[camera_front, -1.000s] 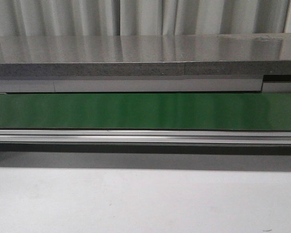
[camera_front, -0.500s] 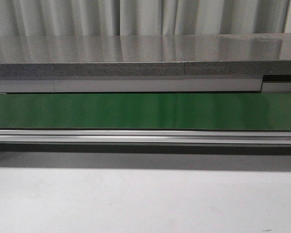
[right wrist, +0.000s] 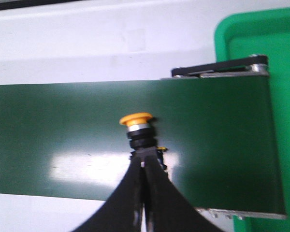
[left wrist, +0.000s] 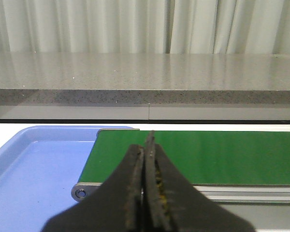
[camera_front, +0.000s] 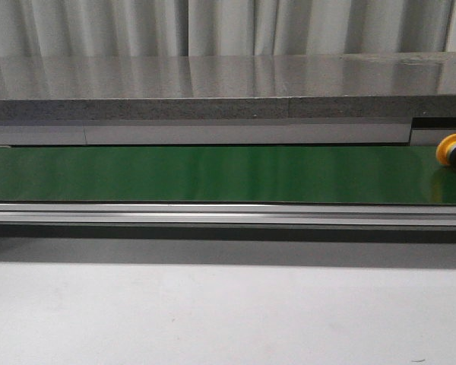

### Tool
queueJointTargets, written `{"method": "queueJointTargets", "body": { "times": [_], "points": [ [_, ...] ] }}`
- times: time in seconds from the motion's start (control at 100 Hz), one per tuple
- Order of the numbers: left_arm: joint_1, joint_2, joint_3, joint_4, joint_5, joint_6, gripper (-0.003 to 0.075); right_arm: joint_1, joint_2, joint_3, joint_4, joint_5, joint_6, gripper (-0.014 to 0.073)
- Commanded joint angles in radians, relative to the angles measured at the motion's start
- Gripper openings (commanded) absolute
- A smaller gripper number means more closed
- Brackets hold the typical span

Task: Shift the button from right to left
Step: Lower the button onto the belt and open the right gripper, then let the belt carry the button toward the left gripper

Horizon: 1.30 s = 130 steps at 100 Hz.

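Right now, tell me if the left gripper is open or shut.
Shut. In the left wrist view, the left gripper has its dark fingers pressed together, holding nothing.

Even, soft indoor light, no hard shadows. Pale glare streaks on the green belt [camera_front: 213,173] in front view; a bright rectangular reflection on it in right wrist view. Grey counter [camera_front: 213,76] mirrors the curtains. Right wrist picture slightly blurred; button [right wrist: 137,126] soft-edged. Dark band under the belt frame.
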Motion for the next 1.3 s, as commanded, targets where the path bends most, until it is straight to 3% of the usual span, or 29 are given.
{"method": "queueJointTargets", "body": {
  "times": [0.0, 0.31, 0.78, 1.29],
  "points": [
    [0.003, -0.033, 0.045, -0.009, -0.083, -0.001, -0.0020, 0.077, -0.069, 0.008, 0.030, -0.100, -0.015, -0.0067],
    [0.003, -0.033, 0.045, -0.009, -0.083, -0.001, -0.0020, 0.253, -0.237, 0.220, 0.028, -0.307, -0.015, -0.0067],
    [0.003, -0.033, 0.045, -0.009, -0.083, -0.001, -0.0020, 0.256, -0.601, 0.568, -0.013, -0.558, -0.021, -0.0067],
    [0.003, -0.033, 0.045, -0.009, -0.083, -0.001, -0.0020, 0.256, -0.837, 0.682, -0.020, -0.588, -0.021, -0.0067]
  ]
}}
